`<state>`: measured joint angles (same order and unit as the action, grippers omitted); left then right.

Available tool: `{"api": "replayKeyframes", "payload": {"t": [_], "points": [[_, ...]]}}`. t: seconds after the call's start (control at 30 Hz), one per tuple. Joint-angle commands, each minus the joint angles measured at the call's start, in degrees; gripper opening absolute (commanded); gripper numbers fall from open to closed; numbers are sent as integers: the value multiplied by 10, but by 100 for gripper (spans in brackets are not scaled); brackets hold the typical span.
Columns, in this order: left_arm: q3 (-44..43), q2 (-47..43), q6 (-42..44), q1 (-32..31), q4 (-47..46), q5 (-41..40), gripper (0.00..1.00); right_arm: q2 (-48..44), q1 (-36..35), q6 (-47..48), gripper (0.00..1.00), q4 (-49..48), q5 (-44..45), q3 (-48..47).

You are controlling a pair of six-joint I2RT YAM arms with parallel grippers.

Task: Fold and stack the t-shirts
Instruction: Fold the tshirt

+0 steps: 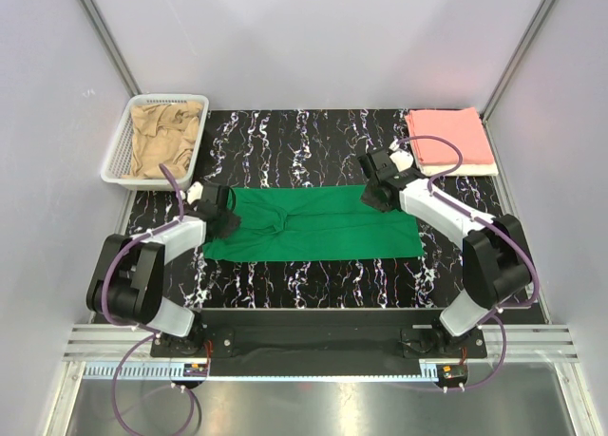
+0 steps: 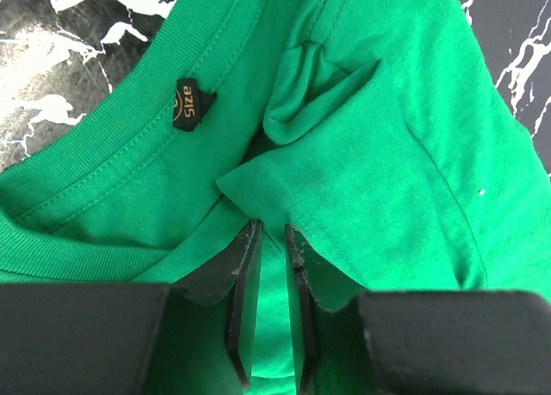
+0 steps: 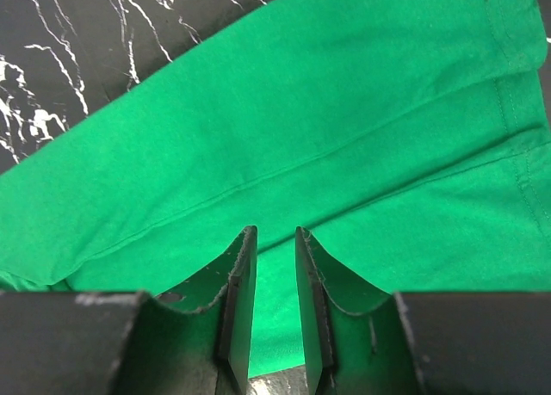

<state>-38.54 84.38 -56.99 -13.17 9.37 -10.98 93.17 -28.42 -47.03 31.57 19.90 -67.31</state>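
just inside the green t-shirt [image 2: 405, 154] collar [image 2: 95, 158], a black "size" tag [image 2: 191, 105]

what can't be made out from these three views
Left wrist view: whether the left gripper pinches the green t-shirt; its fingers cover the contact.
Top view: white cloth under the salmon pink t-shirt, mostly covered.
Left wrist view: size label figure, too small.

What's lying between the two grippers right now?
The green t-shirt, folded into a long strip, runs from the left gripper to the right gripper. The top view shows it.
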Motion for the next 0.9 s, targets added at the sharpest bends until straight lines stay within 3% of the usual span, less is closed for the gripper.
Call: {"api": "replayKeyframes", "payload": {"t": [0.0, 0.2, 0.43, 0.7, 0.87], "points": [[-17, 7, 4, -4, -16, -28, 21, -29, -3, -12, 31, -14, 14, 6], [-29, 19, 13, -9, -21, -28, 23, -30, -3, -12, 31, -18, 4, 4], [-40, 5, 34, -19, -17, -43, 0, -31, -3, -22, 32, -20, 4, 9], [-57, -26, 50, -27, 15, -54, 0, -69, 13, -128, 40, 5, 13, 46], [-65, -40, 64, -27, 39, -69, 0, -91, 53, -268, 42, 90, 51, 57]]}}
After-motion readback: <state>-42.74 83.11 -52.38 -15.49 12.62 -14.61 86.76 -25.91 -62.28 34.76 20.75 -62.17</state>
